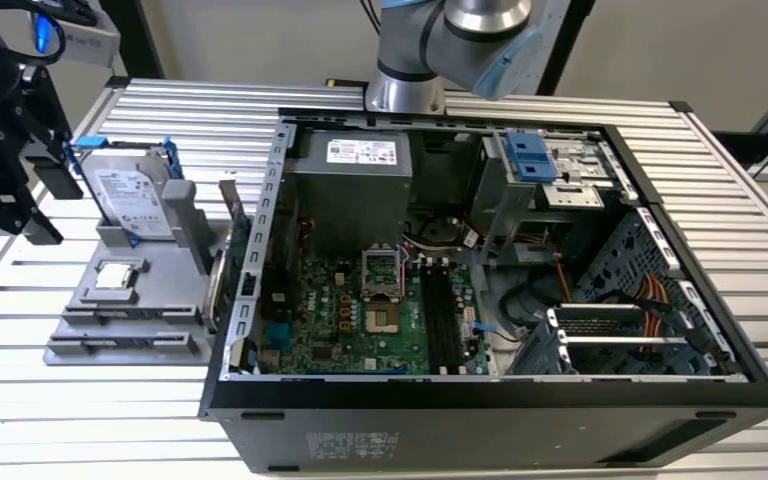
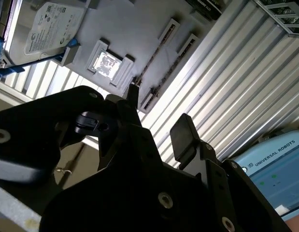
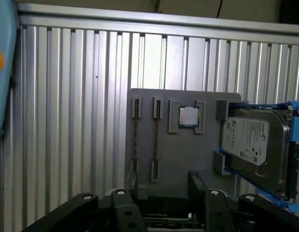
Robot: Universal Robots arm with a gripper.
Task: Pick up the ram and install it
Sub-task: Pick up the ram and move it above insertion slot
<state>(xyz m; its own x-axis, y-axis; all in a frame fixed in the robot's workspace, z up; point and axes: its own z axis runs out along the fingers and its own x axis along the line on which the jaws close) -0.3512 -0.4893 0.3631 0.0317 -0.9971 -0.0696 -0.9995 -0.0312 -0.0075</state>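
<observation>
Your gripper (image 3: 163, 181), jaws apart & empty, hangs near the grey holder (image 3: 184, 154), where the ram (image 3: 155, 140) stands edge-up in its slot, prob. so you can pinch its flat faces.

— The table (image 1: 91, 410), is it metal?
— Yes, bare ribbed metal with a soft shine. The holder (image 3: 178, 159) on it looks like grey matt plastic.
— And the hard drive (image 3: 253, 145)?
— Glossy metal with a paper-like label, in a blue plastic bracket (image 3: 294, 121). The gripper (image 3: 163, 186) is black and matt.
</observation>
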